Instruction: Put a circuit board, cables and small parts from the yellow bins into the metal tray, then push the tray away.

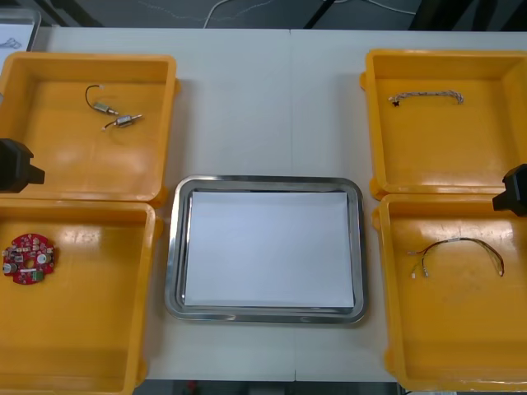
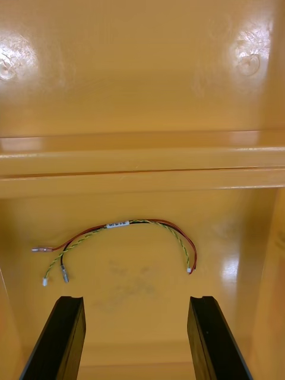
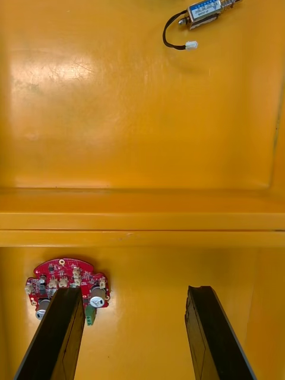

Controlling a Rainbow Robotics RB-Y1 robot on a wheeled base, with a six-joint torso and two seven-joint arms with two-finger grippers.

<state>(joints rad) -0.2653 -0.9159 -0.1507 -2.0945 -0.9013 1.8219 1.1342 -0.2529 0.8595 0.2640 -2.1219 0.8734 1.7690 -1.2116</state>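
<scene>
A metal tray [image 1: 174, 247], white inside, lies at the table's middle. A round red circuit board [image 1: 29, 258] [image 3: 66, 282] rests in the near left yellow bin [image 1: 90, 329]. Two small metal parts [image 1: 115, 115] [image 3: 205, 12] lie in the far left bin [image 1: 49, 148]. A red and yellow cable [image 1: 457, 251] [image 2: 127, 234] lies in the near right bin [image 1: 461, 337]; a twisted blue and white cable [image 1: 426, 97] in the far right bin [image 1: 445, 156]. My left gripper [image 3: 133, 338] hangs open above the board's bin, one finger overlapping the board. My right gripper [image 2: 136, 341] hangs open just short of the red and yellow cable.
The arms show as dark blocks at the left edge [image 1: 15, 164] and right edge [image 1: 515, 191] of the front view. Bare table [image 1: 272, 107] lies between the far bins, beyond the tray.
</scene>
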